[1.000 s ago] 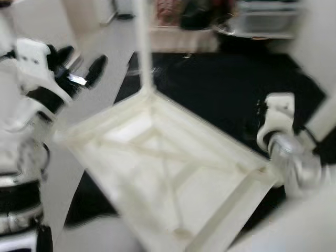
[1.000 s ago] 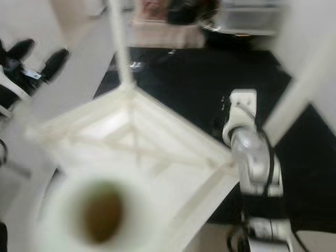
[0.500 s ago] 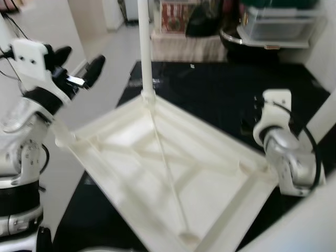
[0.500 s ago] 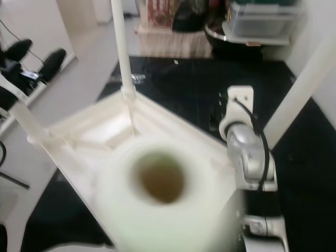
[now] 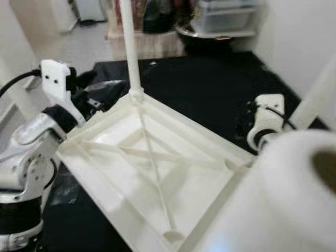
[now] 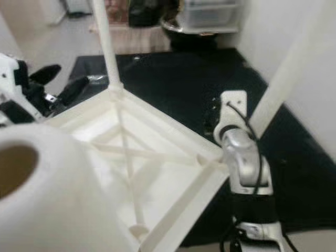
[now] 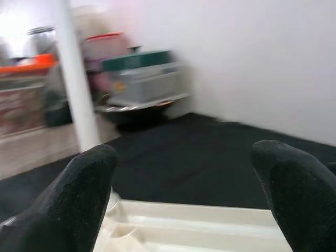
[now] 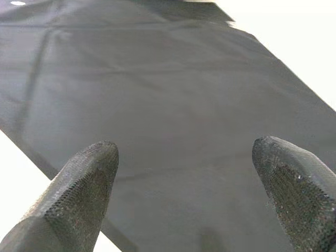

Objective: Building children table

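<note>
The white children's table [image 5: 195, 135] lies upside down on a black mat [image 5: 210, 79], its ribbed underside facing up. One leg [image 5: 129, 50] stands upright at the far corner and another [image 6: 283, 79] rises at the right corner. The hollow end of a near leg [image 6: 31, 173] looms blurred close to the camera. My left gripper [image 6: 59, 81] is open beside the table's far-left edge, near the upright leg [image 7: 73, 89]. My right gripper [image 8: 184, 184] is open over the bare mat, and its wrist [image 5: 265, 121] sits at the table's right corner.
Storage boxes and bags [image 5: 220, 16] line the back of the room beyond the mat. A white wall [image 6: 294, 31] runs along the right. Pale floor [image 5: 89, 44] lies at the back left.
The whole view has swung and sharpened. My left gripper has come down from out at the left to the table's far-left edge. The right arm stays at the right corner.
</note>
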Robot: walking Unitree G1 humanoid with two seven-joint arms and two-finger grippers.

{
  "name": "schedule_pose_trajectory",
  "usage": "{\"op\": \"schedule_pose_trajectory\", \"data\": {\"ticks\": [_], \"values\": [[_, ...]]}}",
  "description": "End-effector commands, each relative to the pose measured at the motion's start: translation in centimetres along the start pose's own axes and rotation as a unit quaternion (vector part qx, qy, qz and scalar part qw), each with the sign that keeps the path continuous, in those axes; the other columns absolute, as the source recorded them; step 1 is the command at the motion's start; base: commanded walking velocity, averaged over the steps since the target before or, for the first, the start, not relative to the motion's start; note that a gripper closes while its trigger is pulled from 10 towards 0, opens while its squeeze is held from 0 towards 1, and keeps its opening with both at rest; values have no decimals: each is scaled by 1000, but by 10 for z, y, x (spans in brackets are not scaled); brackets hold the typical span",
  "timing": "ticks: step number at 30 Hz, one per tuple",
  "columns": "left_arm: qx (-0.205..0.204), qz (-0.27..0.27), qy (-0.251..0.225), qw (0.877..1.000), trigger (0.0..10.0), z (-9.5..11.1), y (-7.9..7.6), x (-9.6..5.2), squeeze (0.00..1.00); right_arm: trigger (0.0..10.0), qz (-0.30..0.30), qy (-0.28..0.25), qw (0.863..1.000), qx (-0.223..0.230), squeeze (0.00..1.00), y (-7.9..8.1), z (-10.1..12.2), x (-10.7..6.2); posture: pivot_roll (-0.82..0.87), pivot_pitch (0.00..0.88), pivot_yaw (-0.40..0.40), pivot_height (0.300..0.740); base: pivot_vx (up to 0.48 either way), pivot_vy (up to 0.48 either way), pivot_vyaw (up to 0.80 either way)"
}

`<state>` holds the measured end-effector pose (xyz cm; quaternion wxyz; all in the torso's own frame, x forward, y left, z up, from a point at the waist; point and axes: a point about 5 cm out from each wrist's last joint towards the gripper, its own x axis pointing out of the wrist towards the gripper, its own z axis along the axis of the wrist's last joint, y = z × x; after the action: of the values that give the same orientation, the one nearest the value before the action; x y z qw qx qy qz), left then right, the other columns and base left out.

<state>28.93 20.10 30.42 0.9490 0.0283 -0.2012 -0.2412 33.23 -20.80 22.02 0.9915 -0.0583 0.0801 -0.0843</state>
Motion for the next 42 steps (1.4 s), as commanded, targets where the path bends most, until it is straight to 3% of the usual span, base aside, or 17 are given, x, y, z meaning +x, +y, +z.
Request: {"op": "schedule_pose_trajectory", "data": {"ticks": [1,8,11,13,14,15,16,21,23,26,29,31,36,40,42], "values": [[0,-12,12,1000,10000,-2,-2,-3,0,10000,-37,13,999,5,0,-14,-5,0,12,99,-28,740,0,0,-800],[4,7,15,1000,10000,-2,2,-7,0,10000,-38,3,999,5,0,-14,-1,1,12,101,-30,740,0,0,-471],[7,20,17,1000,10000,-2,4,-9,0,10000,-13,-15,1000,17,0,-7,4,0,10,103,-29,740,0,0,0],[16,52,22,998,10000,-5,9,-11,0,10000,49,-49,997,37,0,9,13,-4,8,102,-25,740,0,0,0],[16,52,22,998,10000,-5,9,-11,0,10000,49,-49,997,37,0,9,13,-4,8,102,-25,740,0,0,0],[36,91,40,994,10000,-14,14,-13,0,10000,121,-85,987,57,0,27,23,-11,8,104,-24,740,0,0,0],[44,106,48,992,10000,-19,15,-15,0,10000,155,-103,981,63,0,35,28,-15,8,104,-24,740,0,0,0],[47,140,64,987,10000,-30,13,-19,0,10000,227,-133,962,79,0,48,35,-27,4,109,-20,740,0,0,0],[32,151,78,985,10000,-42,1,-24,0,10000,277,-145,948,63,0,50,33,-37,6,114,-21,740,0,0,0],[9,161,91,983,10000,-56,-16,-29,0,10000,311,-148,938,43,0,47,27,-44,2,117,-16,740,0,0,0],[4,152,95,984,10000,-61,-28,-32,0,10000,319,-147,935,36,0,43,22,-46,3,116,-16,740,0,0,0],[-2,140,97,985,10000,-68,-46,-35,0,10000,327,-144,934,23,0,36,13,-48,0,118,-16,740,0,0,0],[23,121,107,987,10000,-76,-72,-39,0,10000,320,-131,938,12,0,25,-4,-50,-4,116,-9,740,0,0,0],[42,135,128,982,10000,-81,-74,-41,0,10000,317,-130,939,16,0,23,-7,-50,-3,113,-6,740,0,0,0],[74,154,140,975,10000,-84,-68,-43,0,10000,316,-133,939,25,0,23,-10,-50,1,107,-7,740,0,0,0]]}}
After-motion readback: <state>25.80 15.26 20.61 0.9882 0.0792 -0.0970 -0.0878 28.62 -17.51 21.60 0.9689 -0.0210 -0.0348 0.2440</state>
